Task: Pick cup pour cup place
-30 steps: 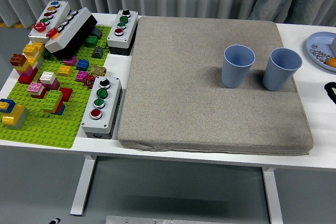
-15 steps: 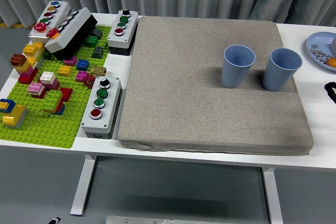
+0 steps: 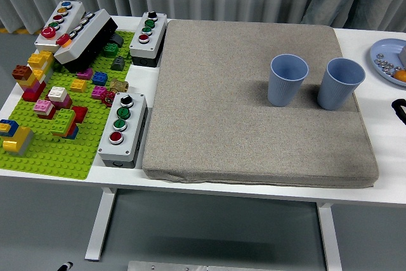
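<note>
Because the 2 pale blue plastic cups (image 3: 287, 79) (image 3: 339, 83) stand upright, close together on the grey padded mat (image 3: 241, 131) covering the white counter (image 3: 380, 185), reaching for one could topple its neighbour. Neither hand shows clearly, so the fingers' state cannot be told.

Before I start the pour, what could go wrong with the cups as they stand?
The left cup and right cup stand close together on the soft mat, so reaching for one may tip the other. The right cup sits near the mat's edge. A dark part at the frame's right edge may be the right hand.
</note>
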{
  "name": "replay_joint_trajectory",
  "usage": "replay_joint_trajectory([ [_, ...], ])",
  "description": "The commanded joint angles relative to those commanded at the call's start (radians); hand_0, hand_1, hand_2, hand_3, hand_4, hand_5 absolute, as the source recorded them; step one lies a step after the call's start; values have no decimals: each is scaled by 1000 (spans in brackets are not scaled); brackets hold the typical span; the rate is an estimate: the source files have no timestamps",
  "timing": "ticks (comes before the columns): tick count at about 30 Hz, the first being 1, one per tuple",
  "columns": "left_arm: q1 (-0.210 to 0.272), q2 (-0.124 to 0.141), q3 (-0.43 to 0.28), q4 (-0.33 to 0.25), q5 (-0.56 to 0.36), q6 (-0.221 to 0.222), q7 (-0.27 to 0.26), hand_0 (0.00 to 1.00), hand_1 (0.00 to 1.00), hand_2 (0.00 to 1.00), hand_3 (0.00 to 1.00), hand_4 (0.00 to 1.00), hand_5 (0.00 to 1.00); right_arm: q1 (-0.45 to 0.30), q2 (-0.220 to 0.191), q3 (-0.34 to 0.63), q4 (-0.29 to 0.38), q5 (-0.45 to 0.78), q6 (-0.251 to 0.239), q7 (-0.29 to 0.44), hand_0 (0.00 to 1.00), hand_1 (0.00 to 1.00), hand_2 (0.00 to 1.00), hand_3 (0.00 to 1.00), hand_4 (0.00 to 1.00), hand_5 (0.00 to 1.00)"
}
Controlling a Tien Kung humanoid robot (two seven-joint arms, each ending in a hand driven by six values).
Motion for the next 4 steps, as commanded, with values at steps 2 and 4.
replay_joint_trajectory([
  [2, 0, 0, 0, 0, 0, 0, 1, 836, 808, 885, 806, 636, 998, 0, 0, -1, 0, 1, 1, 0, 881, 774, 783, 791, 793, 989],
  [4, 2, 0, -1, 0, 0, 0, 1, 836, 808, 885, 806, 636, 998, -1, 0, -2, 0, 1, 1, -1, 881, 774, 783, 791, 793, 989],
])
